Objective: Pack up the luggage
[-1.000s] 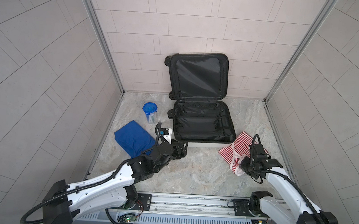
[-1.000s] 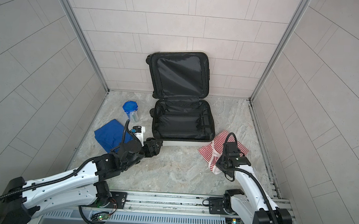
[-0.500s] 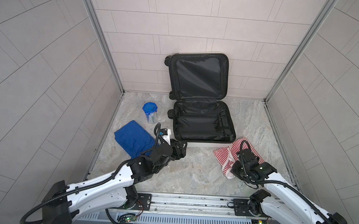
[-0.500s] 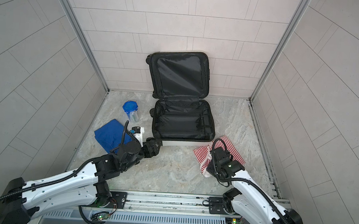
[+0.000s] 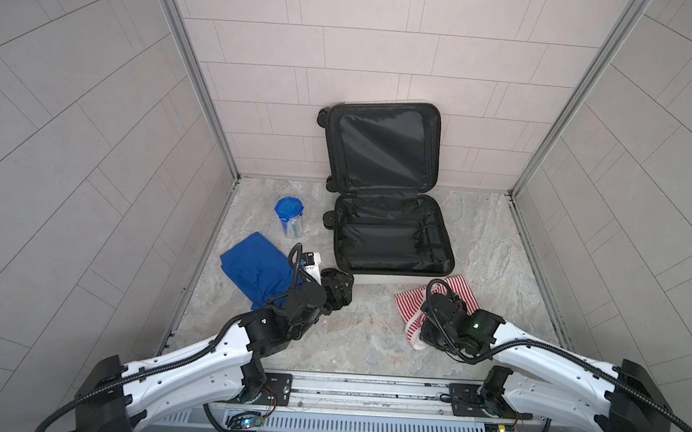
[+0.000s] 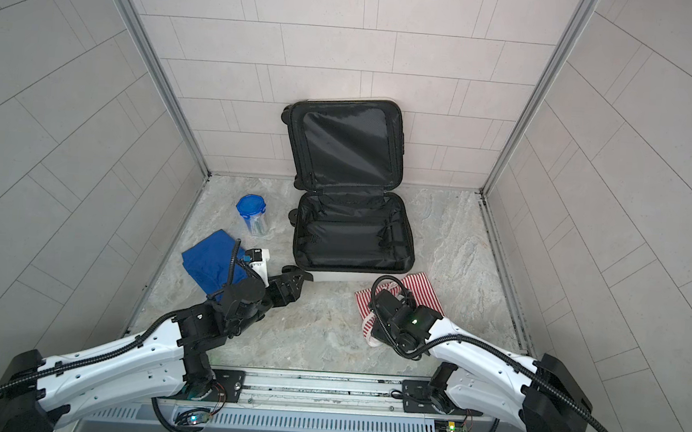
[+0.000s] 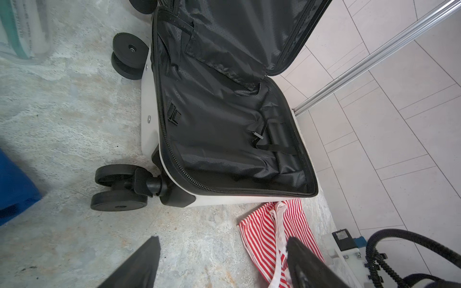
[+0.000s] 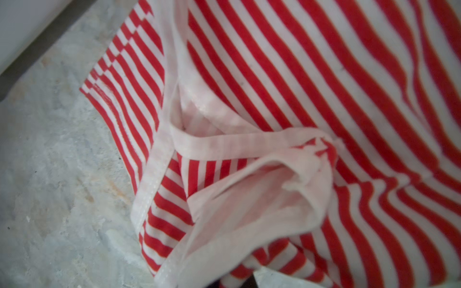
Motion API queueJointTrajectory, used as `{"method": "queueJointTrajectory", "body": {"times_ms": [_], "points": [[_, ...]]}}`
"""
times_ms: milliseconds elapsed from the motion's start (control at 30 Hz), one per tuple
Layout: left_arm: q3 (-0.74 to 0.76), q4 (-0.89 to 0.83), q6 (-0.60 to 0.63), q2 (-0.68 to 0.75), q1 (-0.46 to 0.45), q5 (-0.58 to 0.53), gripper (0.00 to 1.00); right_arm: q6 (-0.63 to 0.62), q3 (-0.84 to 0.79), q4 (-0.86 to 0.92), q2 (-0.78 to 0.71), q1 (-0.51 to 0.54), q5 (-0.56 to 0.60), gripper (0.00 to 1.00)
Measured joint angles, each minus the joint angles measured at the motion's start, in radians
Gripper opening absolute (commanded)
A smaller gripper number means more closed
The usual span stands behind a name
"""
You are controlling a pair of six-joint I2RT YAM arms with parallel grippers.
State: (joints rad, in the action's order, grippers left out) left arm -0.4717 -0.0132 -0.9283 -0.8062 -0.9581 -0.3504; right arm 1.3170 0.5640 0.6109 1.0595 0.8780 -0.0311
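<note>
The luggage [image 5: 388, 245] [image 6: 351, 242] lies open on the floor, its black-lined lid leaning on the back wall. The wrist view shows its white shell and black wheels [image 7: 149, 139]. My left gripper [image 5: 337, 285] [image 6: 296, 276] [image 7: 222, 243] is open and empty, just off the case's front-left corner above bare floor. My right gripper [image 5: 423, 341] [image 8: 249, 284] is shut on a red-and-white striped garment [image 5: 406, 306] [image 6: 365, 302] [image 8: 274, 87]. The garment lies bunched in front of the case's front wall, and its folds mostly hide the fingers.
A folded blue cloth [image 5: 253, 269] [image 6: 208, 259] lies on the floor at the left. A clear jar with a blue lid [image 5: 290, 217] [image 6: 252, 214] stands behind it. Tiled walls close in on three sides, and a metal rail [image 5: 365, 389] runs along the front.
My right arm has swung left and toward the front, dragging the striped garment with it and bunching it up. The left arm has shifted slightly left and toward the front, and the case has stayed still.
</note>
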Motion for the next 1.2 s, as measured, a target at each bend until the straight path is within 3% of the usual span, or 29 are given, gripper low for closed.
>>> {"method": "queueJointTrajectory", "body": {"times_ms": [100, 333, 567, 767, 1200], "points": [[0.001, 0.000, -0.006, 0.011, 0.000, -0.012, 0.92, -0.001, 0.061, -0.010, 0.045, 0.030, 0.003, 0.49], [0.002, -0.029, -0.014, 0.028, 0.000, -0.025, 0.99, -0.131, 0.195, 0.068, 0.110, 0.034, 0.053, 0.69], [0.003, -0.069, -0.014, 0.089, 0.000, -0.060, 1.00, -0.347, 0.267, 0.153, 0.122, 0.034, 0.106, 0.76], [0.013, -0.133, -0.014, 0.173, 0.000, -0.104, 1.00, -0.501, 0.366, 0.140, 0.276, 0.037, 0.079, 0.75], [0.076, -0.290, -0.062, 0.313, 0.024, -0.138, 1.00, -0.583, 0.452, 0.063, 0.620, 0.063, 0.021, 0.62]]}}
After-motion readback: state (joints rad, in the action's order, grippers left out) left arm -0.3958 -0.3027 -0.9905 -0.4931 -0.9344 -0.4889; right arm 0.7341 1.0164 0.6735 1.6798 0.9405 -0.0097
